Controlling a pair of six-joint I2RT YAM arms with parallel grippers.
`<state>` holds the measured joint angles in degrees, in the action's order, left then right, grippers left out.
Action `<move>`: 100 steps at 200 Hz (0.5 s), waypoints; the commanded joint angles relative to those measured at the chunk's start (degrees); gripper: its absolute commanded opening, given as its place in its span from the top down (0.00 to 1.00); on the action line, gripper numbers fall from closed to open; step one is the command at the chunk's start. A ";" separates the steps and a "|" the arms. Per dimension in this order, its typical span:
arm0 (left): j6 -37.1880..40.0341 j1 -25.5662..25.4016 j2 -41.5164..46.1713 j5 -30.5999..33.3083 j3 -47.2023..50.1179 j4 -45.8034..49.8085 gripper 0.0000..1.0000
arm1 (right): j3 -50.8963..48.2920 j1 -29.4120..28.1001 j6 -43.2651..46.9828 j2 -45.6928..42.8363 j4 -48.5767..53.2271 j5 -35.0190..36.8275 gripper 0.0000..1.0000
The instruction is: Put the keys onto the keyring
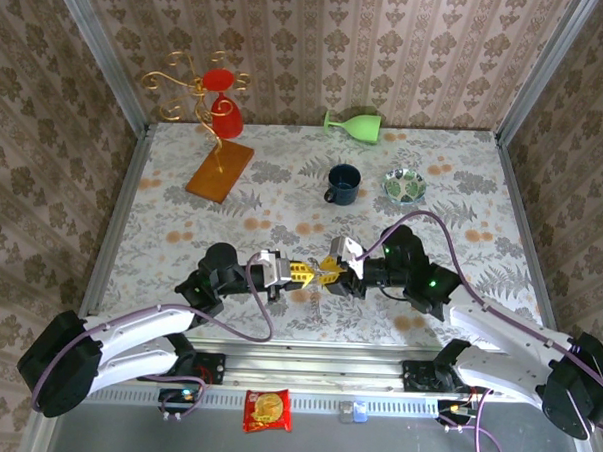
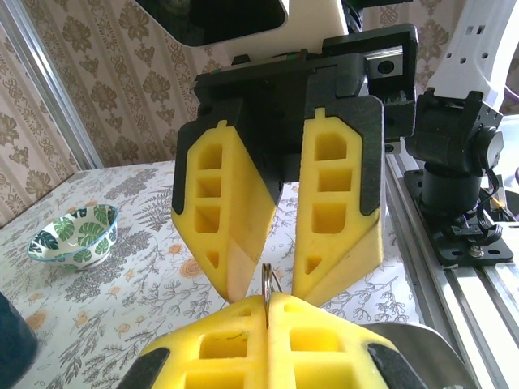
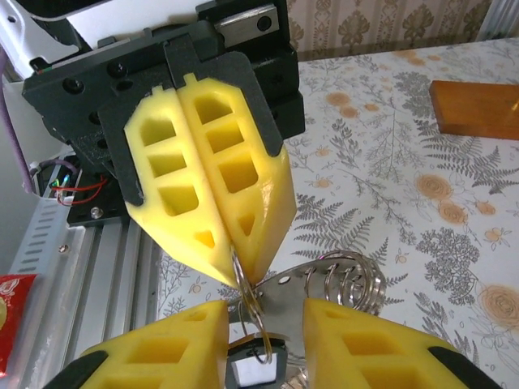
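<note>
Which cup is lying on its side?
The green cup by the back wall. The blue mug stands upright, and the red cup hangs on the gold stand.

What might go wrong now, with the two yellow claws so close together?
The left gripper pinches the thin keyring only at its fingertips, so the wire might slip or twist out. The right gripper stands open around a black-headed key; the key looks loose and may drop. The two grippers' tips nearly touch, so a small move could bump them.
</note>
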<state>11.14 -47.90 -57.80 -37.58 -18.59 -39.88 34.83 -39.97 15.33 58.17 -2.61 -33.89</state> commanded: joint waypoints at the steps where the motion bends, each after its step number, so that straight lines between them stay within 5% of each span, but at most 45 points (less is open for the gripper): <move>1: 0.18 0.26 0.88 -1.43 0.09 -1.90 1.00 | 2.19 0.59 2.75 -2.30 4.50 0.67 0.68; 100: 0.30 0.26 0.50 -1.89 -0.31 -1.69 1.00 | 4.12 0.59 3.62 -0.52 6.69 -0.44 0.80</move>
<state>11.14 -47.90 -57.80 -37.78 -18.59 -39.88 37.04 -39.57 19.31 57.08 5.08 -32.60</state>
